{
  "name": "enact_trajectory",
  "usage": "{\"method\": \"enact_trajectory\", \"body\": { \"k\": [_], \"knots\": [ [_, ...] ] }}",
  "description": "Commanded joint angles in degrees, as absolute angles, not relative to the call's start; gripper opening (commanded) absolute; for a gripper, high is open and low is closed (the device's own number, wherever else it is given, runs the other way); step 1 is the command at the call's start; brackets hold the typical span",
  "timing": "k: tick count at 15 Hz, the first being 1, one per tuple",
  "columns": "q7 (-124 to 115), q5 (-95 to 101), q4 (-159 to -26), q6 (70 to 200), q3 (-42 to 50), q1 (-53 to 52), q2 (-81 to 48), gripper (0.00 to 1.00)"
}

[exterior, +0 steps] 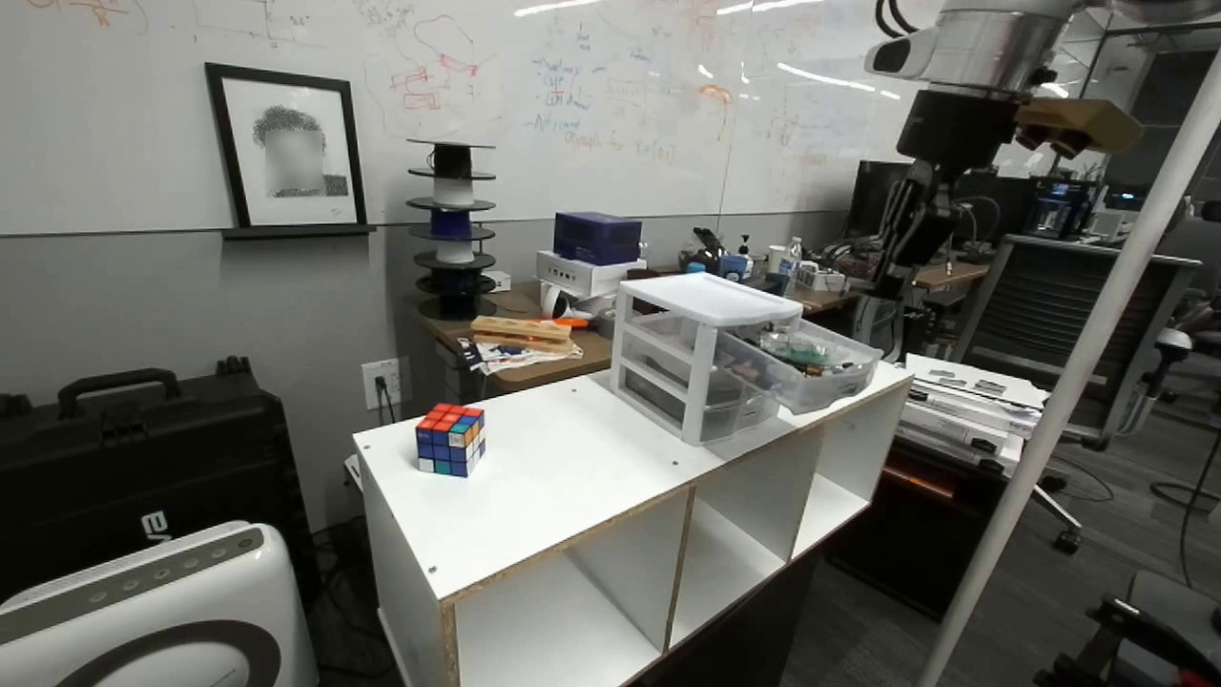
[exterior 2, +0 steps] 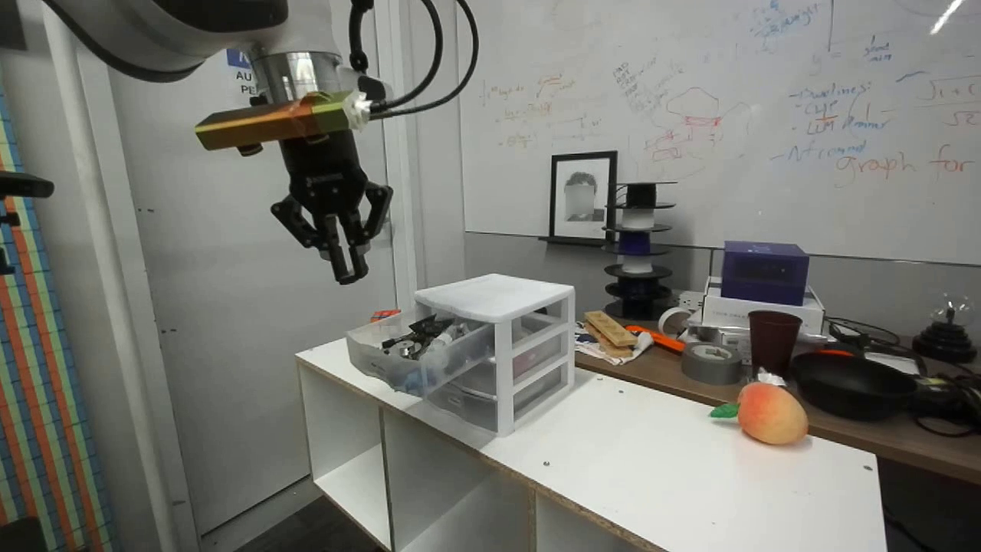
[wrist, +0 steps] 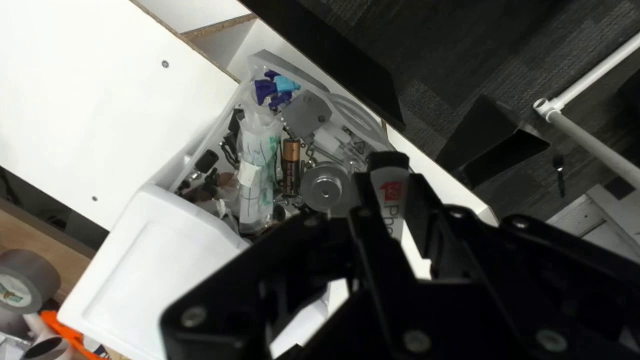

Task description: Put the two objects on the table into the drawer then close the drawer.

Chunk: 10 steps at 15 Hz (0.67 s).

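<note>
In an exterior view a Rubik's cube [exterior: 450, 439] sits near one end of the white table [exterior: 553, 477]. A peach with a green leaf [exterior 2: 772, 414] rests on the other end in an exterior view. Between them stands a small white drawer unit [exterior: 725, 298], its clear top drawer [exterior: 830, 386] pulled out and full of small parts. Above and in front of that drawer hangs my gripper [exterior 2: 349, 264]. In the wrist view its fingers [wrist: 357, 187] are shut on a slim grey item [wrist: 392, 195] with a red logo and a black end, partly hidden by them.
Behind the table runs a brown desk with a tape roll [exterior 2: 711, 362], a dark cup [exterior 2: 772, 341] and a black pan [exterior 2: 851, 385]. A white pole [exterior: 1078, 382] rises beside the table. The open drawer reaches toward the table's front edge, above the cubbies.
</note>
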<state>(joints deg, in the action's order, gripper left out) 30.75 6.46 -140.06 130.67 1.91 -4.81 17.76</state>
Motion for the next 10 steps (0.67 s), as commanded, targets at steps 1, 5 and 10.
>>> {"method": "enact_trajectory", "body": {
  "k": [1,5,10],
  "knots": [
    [27.89,6.58,-136.37,133.53,2.28,-4.03,11.23,0.15],
    [25.22,6.52,-132.72,137.21,1.87,-3.25,5.75,0.15],
    [23.47,6.56,-128.42,136.08,1.63,-2.47,0.62,0.15]
  ]
}}
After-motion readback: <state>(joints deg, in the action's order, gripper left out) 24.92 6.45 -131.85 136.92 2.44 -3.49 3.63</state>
